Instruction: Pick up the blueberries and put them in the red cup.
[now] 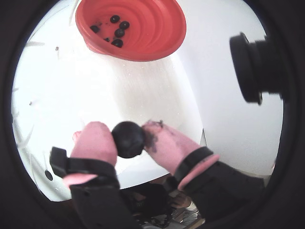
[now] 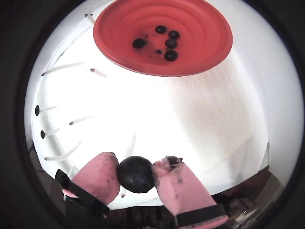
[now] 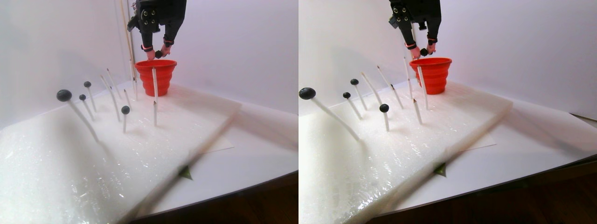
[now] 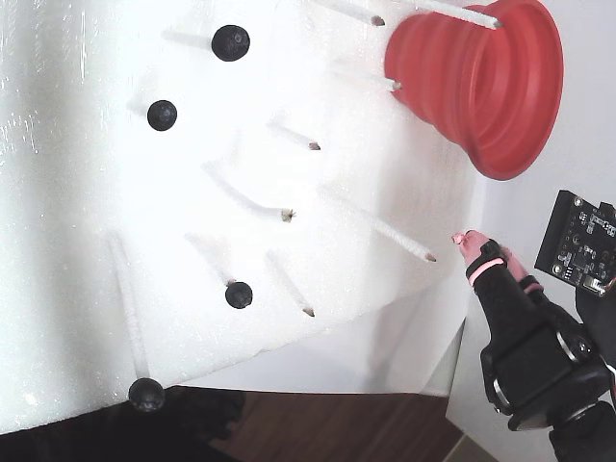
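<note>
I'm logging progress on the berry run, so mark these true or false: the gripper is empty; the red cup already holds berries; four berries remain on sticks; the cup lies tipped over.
1. The gripper is empty. False: it is shut on a blueberry.
2. The red cup already holds berries. True.
3. Four berries remain on sticks. True in the fixed view.
4. The cup lies tipped over. False: the stereo pair view shows it upright on the white foam board.

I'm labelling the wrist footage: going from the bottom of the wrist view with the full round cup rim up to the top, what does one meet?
Gripper shut on a blueberry → bare white foam board → red cup with about five blueberries inside.
</note>
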You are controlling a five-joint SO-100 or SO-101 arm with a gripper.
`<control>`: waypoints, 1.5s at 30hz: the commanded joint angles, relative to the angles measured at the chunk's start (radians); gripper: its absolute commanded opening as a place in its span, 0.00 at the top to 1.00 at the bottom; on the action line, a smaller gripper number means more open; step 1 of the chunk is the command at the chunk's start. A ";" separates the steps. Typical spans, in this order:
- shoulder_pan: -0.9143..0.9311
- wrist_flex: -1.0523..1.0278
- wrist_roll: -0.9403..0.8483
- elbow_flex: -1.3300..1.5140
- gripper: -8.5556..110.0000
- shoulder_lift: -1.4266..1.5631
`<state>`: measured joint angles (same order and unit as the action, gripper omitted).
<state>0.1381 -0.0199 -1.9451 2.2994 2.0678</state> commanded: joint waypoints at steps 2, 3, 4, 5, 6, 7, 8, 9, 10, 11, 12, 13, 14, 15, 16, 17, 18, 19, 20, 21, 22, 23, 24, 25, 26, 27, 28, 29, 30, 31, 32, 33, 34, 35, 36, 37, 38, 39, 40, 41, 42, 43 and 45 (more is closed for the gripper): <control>-0.008 0.012 0.012 -0.132 0.82 -0.006; -0.009 0.014 0.014 -0.143 0.82 -0.014; -0.009 0.014 0.017 -0.153 0.82 -0.023; -0.012 0.014 0.018 -0.164 0.82 -0.028; -0.015 0.015 0.018 -0.173 0.82 -0.034; -0.018 0.017 0.018 -0.184 0.82 -0.041; -0.018 0.018 0.021 -0.193 0.82 -0.049; -0.020 0.020 0.021 -0.202 0.82 -0.055; -0.021 0.020 0.023 -0.210 0.82 -0.060; -0.023 0.020 0.025 -0.218 0.82 -0.064; -0.025 0.020 0.025 -0.225 0.82 -0.069; -0.028 0.021 0.025 -0.232 0.82 -0.075; -0.029 0.023 0.025 -0.239 0.82 -0.081; -0.029 0.025 0.026 -0.249 0.82 -0.087; -0.029 0.028 0.029 -0.256 0.82 -0.094; -0.029 0.032 0.029 -0.264 0.82 -0.101; -0.031 0.038 0.031 -0.272 0.82 -0.110; -0.031 0.043 0.031 -0.281 0.82 -0.120; -0.031 0.048 0.031 -0.290 0.82 -0.129; -0.031 0.051 0.031 -0.301 0.82 -0.138; -0.031 0.052 0.031 -0.313 0.82 -0.150; -0.031 0.055 0.031 -0.324 0.82 -0.161; -0.031 0.061 0.034 -0.333 0.82 -0.169; -0.031 0.063 0.037 -0.344 0.82 -0.176; -0.031 0.064 0.041 -0.353 0.82 -0.184; -0.032 0.067 0.048 -0.360 0.82 -0.190; -0.032 0.067 0.048 -0.368 0.82 -0.198; -0.032 0.071 0.048 -0.374 0.82 -0.202; -0.034 0.078 0.051 -0.380 0.82 -0.210; -0.035 0.081 0.054 -0.390 0.82 -0.218; -0.037 0.081 0.055 -0.400 0.82 -0.225; -0.040 0.086 0.060 -0.408 0.82 -0.232; -0.041 0.086 0.061 -0.416 0.81 -0.236; -0.043 0.086 0.063 -0.423 0.81 -0.241; -0.043 0.087 0.063 -0.431 0.81 -0.247; -0.043 0.087 0.063 -0.437 0.81 -0.253; -0.044 0.089 0.064 -0.443 0.81 -0.258; -0.046 0.092 0.066 -0.451 0.81 -0.265; -0.048 0.098 0.069 -0.460 0.81 -0.275; -0.048 0.100 0.072 -0.466 0.81 -0.281; -0.048 0.101 0.072 -0.472 0.81 -0.285; -0.049 0.103 0.072 -0.477 0.81 -0.290; -0.052 0.104 0.075 -0.489 0.81 -0.301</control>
<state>0.0966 0.0629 -1.8853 1.9098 1.7365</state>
